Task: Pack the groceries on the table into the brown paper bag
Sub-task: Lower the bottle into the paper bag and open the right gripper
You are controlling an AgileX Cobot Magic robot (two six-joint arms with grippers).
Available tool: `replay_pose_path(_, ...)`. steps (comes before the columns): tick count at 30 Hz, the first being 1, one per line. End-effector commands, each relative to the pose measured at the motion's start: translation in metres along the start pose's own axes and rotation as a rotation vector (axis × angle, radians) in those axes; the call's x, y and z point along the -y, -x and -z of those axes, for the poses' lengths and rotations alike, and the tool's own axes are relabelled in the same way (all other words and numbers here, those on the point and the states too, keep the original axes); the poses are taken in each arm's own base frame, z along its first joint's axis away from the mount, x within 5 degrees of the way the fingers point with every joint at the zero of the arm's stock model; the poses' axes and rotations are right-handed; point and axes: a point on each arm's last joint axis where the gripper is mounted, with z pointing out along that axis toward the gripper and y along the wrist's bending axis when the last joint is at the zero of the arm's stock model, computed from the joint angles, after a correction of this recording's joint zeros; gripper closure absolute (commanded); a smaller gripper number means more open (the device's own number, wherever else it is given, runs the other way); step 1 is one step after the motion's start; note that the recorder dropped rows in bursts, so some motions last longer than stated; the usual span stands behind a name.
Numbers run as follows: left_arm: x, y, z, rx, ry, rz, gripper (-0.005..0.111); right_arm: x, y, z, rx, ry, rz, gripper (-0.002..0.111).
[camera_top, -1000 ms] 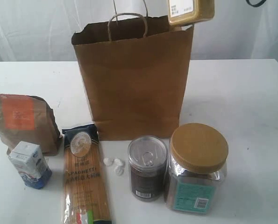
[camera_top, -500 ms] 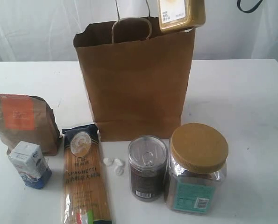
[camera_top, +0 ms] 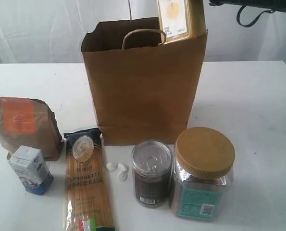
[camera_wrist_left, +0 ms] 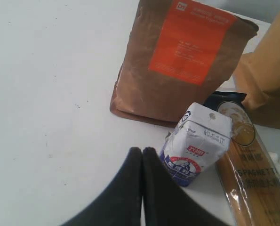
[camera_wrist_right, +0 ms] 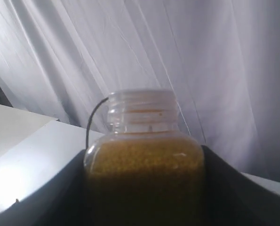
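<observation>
Bottle position: the yellow spice bottle [camera_top: 179, 19] hangs in the right hand [camera_wrist_right: 144, 188], directly over the open mouth of the brown paper bag [camera_top: 143, 86], with its lower end about level with the bag's rim. The right hand grasps the bottle across its body, one dark finger [camera_wrist_right: 45, 202] on each side, leaving the cap end clear. This grip presumably holds the bottle roughly upright, so that it can go straight down past the twisted handle [camera_top: 143, 36] beside it.

The left hand [camera_wrist_left: 142, 160] is clenched and holds nothing. It hovers well above the desk [camera_wrist_left: 45, 94], probably parked away from the bag to leave the right hand a free path. The small blue-white carton [camera_wrist_left: 196, 141] stands lower than its fingertips, the brown pouch [camera_wrist_left: 177, 61] beyond the carton, and the spaghetti packet [camera_wrist_left: 252, 174] against the carton's far side.

Item count:
- Bag: one.
- Bottle in the right hand: one.
- On the desk, unpacked: one pouch, one carton, one spaghetti packet and two jars, silver-lidded [camera_top: 152, 173] and tan-lidded [camera_top: 203, 173], both well below the right hand.
- Small white pieces [camera_top: 118, 171] between packet and jars: three.
</observation>
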Motion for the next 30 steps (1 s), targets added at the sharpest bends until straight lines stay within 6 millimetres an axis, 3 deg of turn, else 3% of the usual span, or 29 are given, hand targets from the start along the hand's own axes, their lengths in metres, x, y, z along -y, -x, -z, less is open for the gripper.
replay_pose_path(1, 0.000, -0.001, 0.000, 0.001, -0.006, 0.017, 0.107, -0.001, 0.007, -0.001, 0.043, 0.023, -0.023, 0.108)
replay_pose_path(9, 0.000, -0.001, 0.000, 0.001, -0.006, 0.017, 0.107, 0.013, -0.017, -0.017, -0.007, 0.018, -0.062, 0.108)
replay_pose_path(13, 0.000, -0.001, 0.000, 0.001, -0.006, 0.017, 0.107, 0.012, -0.022, -0.021, -0.019, 0.029, 0.024, 0.107)
replay_pose_path(24, 0.000, 0.000, 0.000, 0.003, -0.006, 0.017, 0.107, 0.007, -0.025, -0.022, -0.027, 0.097, 0.078, 0.065)
replay_pose_path(30, 0.000, 0.000, 0.000, 0.003, -0.006, 0.017, 0.107, 0.003, -0.043, -0.019, -0.220, 0.173, 0.202, 0.062)
